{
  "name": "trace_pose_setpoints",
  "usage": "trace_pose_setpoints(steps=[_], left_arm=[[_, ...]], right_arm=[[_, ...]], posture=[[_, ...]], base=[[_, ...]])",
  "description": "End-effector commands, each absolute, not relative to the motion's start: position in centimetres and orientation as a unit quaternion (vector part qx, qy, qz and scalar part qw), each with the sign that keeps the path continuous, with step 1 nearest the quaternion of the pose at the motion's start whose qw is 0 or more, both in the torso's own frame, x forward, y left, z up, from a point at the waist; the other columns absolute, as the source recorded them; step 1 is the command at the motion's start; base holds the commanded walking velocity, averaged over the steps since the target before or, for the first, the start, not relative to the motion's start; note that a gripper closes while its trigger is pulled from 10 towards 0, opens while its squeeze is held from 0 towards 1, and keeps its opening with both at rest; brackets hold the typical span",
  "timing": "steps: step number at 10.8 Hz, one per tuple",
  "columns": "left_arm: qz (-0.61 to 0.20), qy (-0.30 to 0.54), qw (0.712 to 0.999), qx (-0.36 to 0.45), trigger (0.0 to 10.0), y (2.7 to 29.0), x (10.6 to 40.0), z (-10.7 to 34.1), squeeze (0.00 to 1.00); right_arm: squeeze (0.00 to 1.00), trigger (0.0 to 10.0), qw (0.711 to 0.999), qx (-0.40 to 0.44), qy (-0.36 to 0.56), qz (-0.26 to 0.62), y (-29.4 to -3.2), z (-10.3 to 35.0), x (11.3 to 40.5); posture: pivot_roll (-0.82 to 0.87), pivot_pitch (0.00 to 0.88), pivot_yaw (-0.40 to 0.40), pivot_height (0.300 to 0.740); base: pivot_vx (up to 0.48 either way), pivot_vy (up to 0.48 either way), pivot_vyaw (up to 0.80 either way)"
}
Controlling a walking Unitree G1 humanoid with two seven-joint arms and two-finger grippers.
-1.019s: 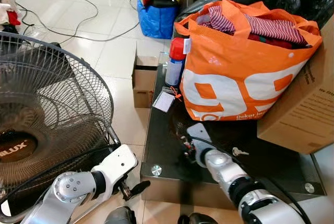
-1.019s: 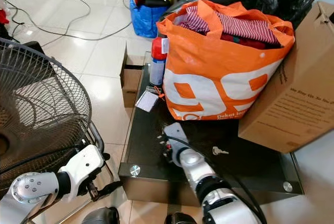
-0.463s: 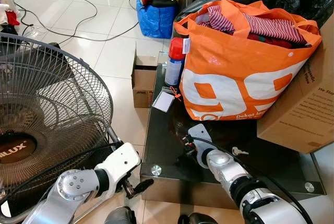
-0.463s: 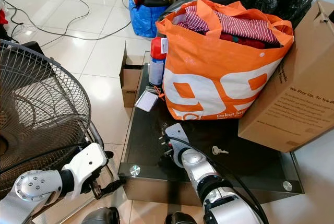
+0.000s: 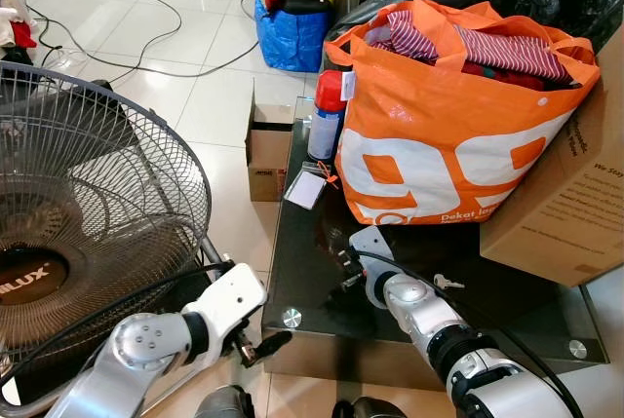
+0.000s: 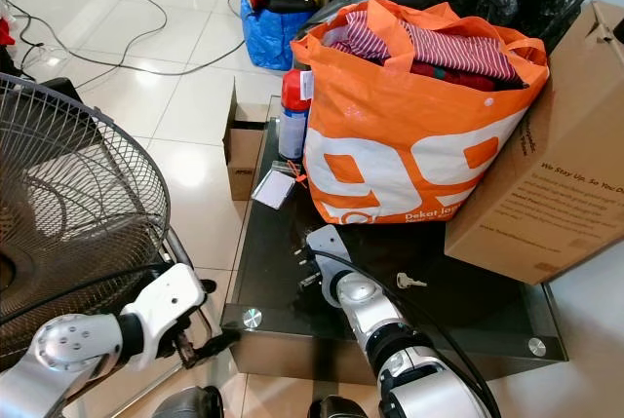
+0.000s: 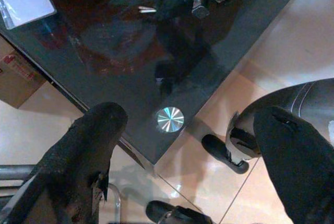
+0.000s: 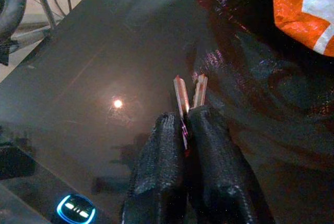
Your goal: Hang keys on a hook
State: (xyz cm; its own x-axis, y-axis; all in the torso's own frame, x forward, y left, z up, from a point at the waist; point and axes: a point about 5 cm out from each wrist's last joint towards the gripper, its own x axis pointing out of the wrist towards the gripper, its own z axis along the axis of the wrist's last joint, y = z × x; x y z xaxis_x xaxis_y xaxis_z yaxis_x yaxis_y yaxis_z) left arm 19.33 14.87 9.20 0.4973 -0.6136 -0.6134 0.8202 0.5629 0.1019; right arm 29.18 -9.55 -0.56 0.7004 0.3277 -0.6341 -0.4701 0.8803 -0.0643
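Two keys clamped in right fingers near orange bag; left fingers apart

right gripper: lifted slightly off the glass table, nearer the orange bag, keys pinched between its fingers (blades protruding). left gripper: shifted marginally toward the table edge.

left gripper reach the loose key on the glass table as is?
Probably not. The left gripper is open, low off the table's front left corner; the loose key lies across the glass beyond the right gripper, which grips other keys.
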Motion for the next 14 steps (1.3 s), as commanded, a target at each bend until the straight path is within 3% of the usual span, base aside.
trace_pose_setpoints(steps=[1,2,3,4,5,9,10,14], left_arm=[[-0.429,0.27,0.841,0.191,10.0,14.7,19.3,8.9,0.0],[-0.43,0.268,0.84,0.193,10.0,14.7,19.4,8.9,0.0],[-0.431,0.267,0.84,0.194,10.0,14.6,19.5,8.9,0.0],[-0.431,0.267,0.84,0.194,10.0,14.6,19.6,8.9,0.0],[-0.433,0.266,0.839,0.195,10.0,14.5,19.6,8.9,0.0],[-0.436,0.261,0.839,0.196,10.0,14.2,19.9,8.8,0.0],[-0.437,0.259,0.838,0.197,10.0,14.1,20.0,8.7,0.0],[-0.44,0.257,0.837,0.198,10.0,14.0,20.1,8.7,0.0]], right_arm=[[0.0,0.0,0.913,-0.112,0.331,0.211,-10.2,-0.6,29.2],[0.0,2.5,0.913,-0.118,0.33,0.208,-10.4,-0.6,29.3],[0.0,10.0,0.913,-0.117,0.333,0.202,-10.6,-0.7,29.2],[0.93,10.0,0.915,-0.097,0.335,0.201,-10.6,-0.8,29.0],[1.0,10.0,0.917,-0.086,0.332,0.202,-10.7,-0.8,29.0],[1.0,10.0,0.912,-0.103,0.328,0.226,-11.0,-0.7,29.0],[0.0,10.0,0.904,-0.103,0.335,0.246,-11.1,-0.9,28.7],[0.0,10.0,0.9,-0.109,0.344,0.243,-11.7,-1.2,28.5]], posture=[[-0.04,0.106,-0.084,0.74],[-0.04,0.104,-0.083,0.74],[-0.04,0.102,-0.08,0.74],[-0.04,0.102,-0.08,0.74],[-0.04,0.097,-0.079,0.74],[-0.05,0.084,-0.081,0.74],[-0.05,0.077,-0.083,0.74],[-0.05,0.082,-0.082,0.74]], base=[[0.0,0.0,0.0],[0.0,0.0,0.0],[0.0,0.0,0.0],[0.0,0.0,0.0],[0.0,0.0,0.0],[0.0,0.0,0.0],[0.0,0.0,0.0],[0.0,0.0,0.0]])
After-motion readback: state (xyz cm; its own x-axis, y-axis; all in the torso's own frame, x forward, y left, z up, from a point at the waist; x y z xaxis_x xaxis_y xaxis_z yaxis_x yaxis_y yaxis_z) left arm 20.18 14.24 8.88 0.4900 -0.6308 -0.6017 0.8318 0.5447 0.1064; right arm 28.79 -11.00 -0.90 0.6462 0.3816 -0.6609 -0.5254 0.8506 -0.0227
